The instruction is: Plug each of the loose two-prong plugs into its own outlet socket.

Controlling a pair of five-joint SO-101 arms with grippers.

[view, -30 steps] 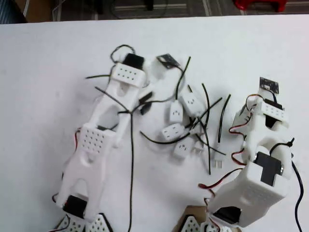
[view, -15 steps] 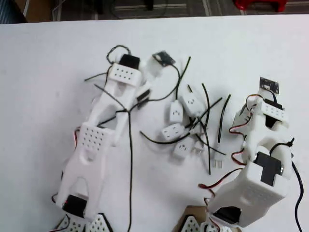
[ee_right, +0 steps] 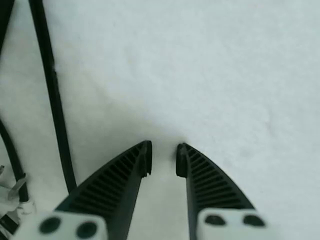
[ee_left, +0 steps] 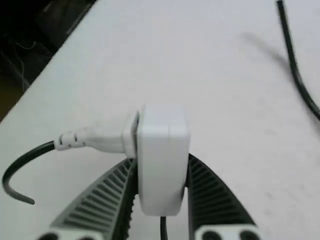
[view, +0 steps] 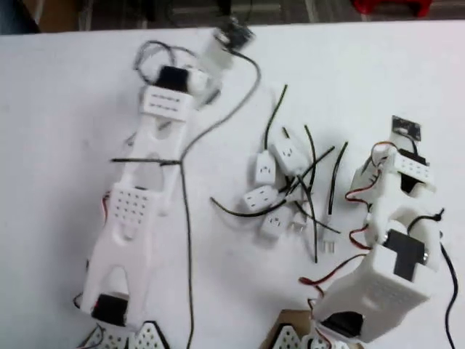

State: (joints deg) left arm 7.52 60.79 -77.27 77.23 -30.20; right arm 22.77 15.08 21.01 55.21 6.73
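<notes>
My left gripper (ee_left: 161, 167) is shut on a white outlet socket (ee_left: 162, 145), lifted over the table's far edge. A white two-prong plug (ee_left: 102, 140) with a black cord (ee_left: 22, 170) sticks into the socket's side. The left arm (view: 156, 138) stretches toward the far edge of the table. Several more white sockets (view: 265, 169) lie in a tangle of black-corded plugs (view: 328, 245) at mid table. My right gripper (ee_right: 163, 157) hovers just over bare table, open by a narrow gap with nothing in it. A black cord (ee_right: 52, 95) runs beside it.
The right arm (view: 385, 283) stands folded at the near right. A long black cable (view: 187, 240) trails along the left arm toward the near edge. The far table edge (view: 327, 23) lies close to the left gripper, with dark floor beyond.
The left arm has swung away from the socket pile toward the table's far edge, carrying the socket and plug with it. The right arm has stayed put.
</notes>
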